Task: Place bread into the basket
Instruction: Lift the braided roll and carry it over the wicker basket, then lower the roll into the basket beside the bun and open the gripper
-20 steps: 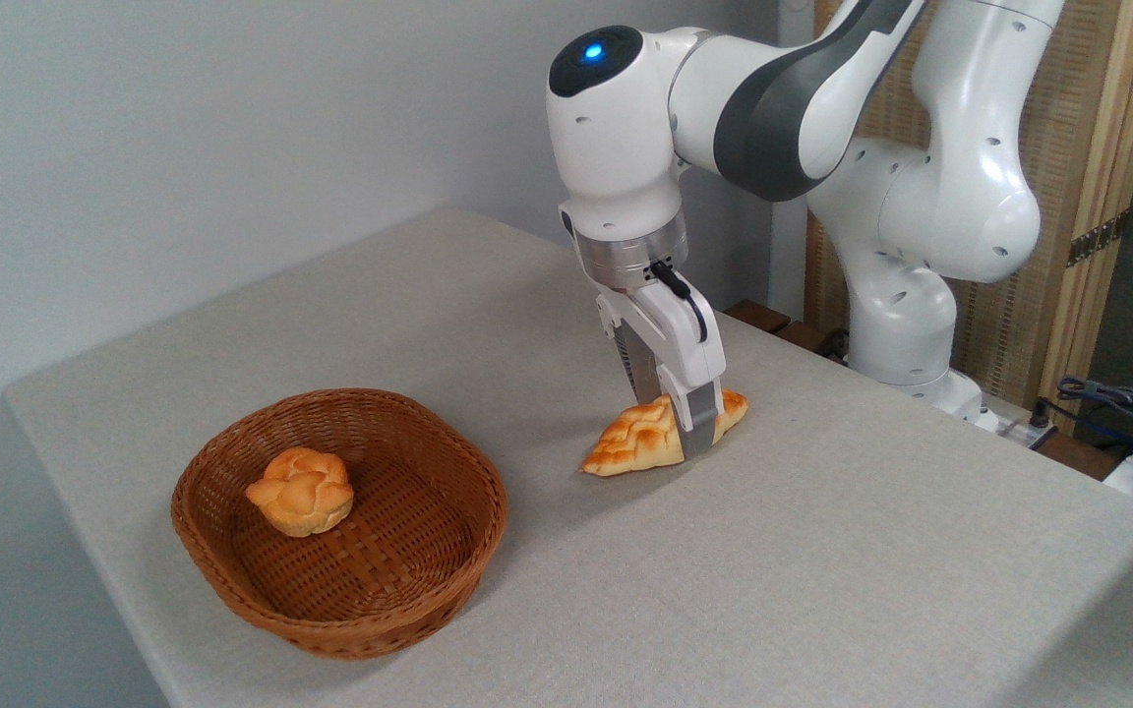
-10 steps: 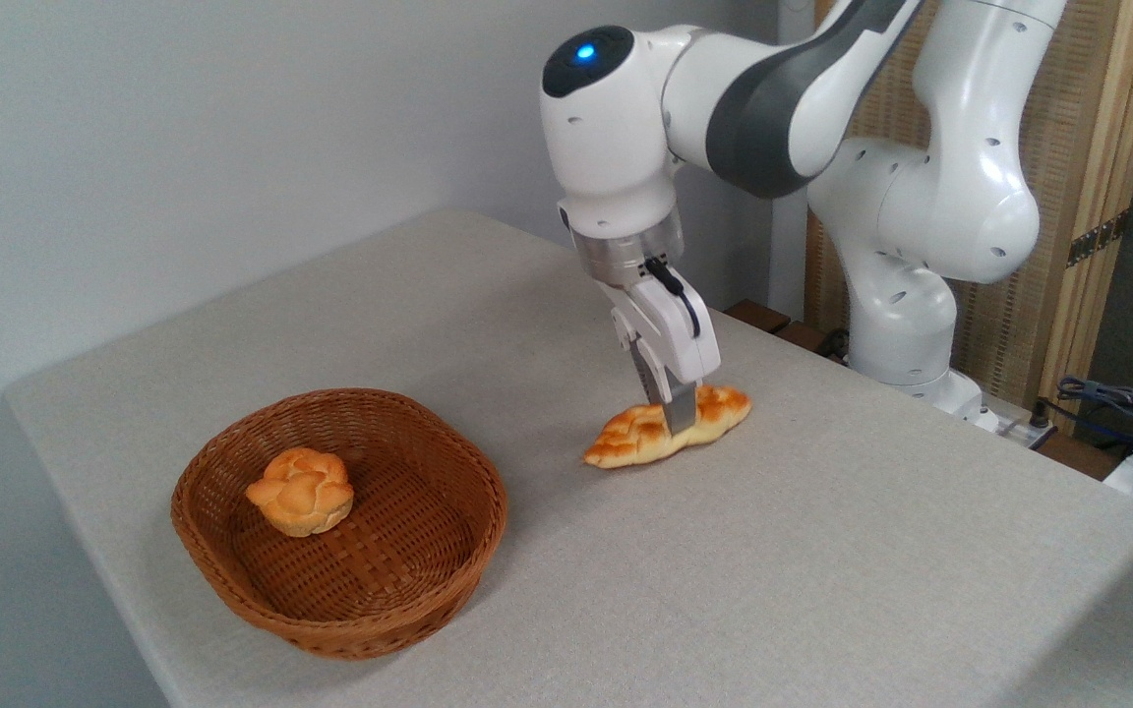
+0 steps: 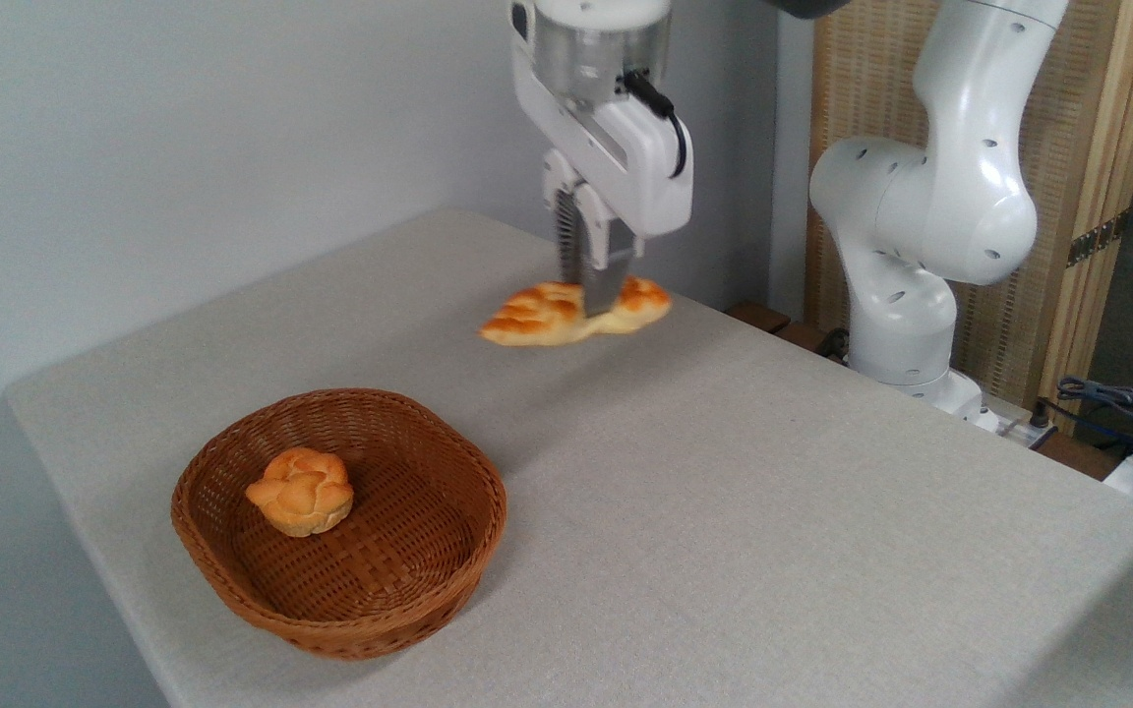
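The gripper [image 3: 594, 295] is clamped across the middle of the bread [image 3: 571, 312], holding it level in the air above the far part of the table [image 3: 773, 511]. Bare cloth lies all around below it. Well apart, near the front-left edge, the basket [image 3: 340, 521] holds one small round bun [image 3: 301, 491].
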Motion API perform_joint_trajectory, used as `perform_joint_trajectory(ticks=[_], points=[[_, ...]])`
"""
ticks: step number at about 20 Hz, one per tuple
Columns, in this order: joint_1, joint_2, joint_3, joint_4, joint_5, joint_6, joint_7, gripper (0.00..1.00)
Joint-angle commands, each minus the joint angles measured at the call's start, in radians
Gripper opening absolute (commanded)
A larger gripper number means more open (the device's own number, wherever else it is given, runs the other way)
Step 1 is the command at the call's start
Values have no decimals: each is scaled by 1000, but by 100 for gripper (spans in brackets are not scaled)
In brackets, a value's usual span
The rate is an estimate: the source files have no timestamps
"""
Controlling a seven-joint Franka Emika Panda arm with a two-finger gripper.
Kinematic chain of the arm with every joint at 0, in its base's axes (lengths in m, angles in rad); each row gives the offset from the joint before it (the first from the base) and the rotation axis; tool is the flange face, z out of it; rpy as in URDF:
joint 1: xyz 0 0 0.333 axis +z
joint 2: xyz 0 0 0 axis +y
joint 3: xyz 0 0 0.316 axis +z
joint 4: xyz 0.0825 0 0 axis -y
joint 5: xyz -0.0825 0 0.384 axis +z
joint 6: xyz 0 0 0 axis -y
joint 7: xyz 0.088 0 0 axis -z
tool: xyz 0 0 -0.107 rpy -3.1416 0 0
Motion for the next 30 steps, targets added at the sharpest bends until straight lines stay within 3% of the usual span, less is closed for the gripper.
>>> perform_joint_trajectory(ticks=[1, 3, 5, 7, 8, 9, 24, 26, 27, 30], points=[[-27, 206, 17, 174, -48, 190, -6, 18], [-27, 289, 12, 193, -85, 273, -2, 19], [-27, 361, 8, 190, -88, 400, 4, 25], [-27, 430, -35, 190, -85, 455, 3, 32], [-27, 458, -43, 191, -87, 481, 3, 53], [-27, 490, -49, 191, -82, 547, -5, 99], [-25, 481, -86, 190, -77, 443, -2, 100], [-20, 449, -78, 196, -87, 430, -67, 100], [-14, 428, -78, 211, -81, 382, -135, 100], [6, 406, -78, 286, -74, 202, -160, 100]])
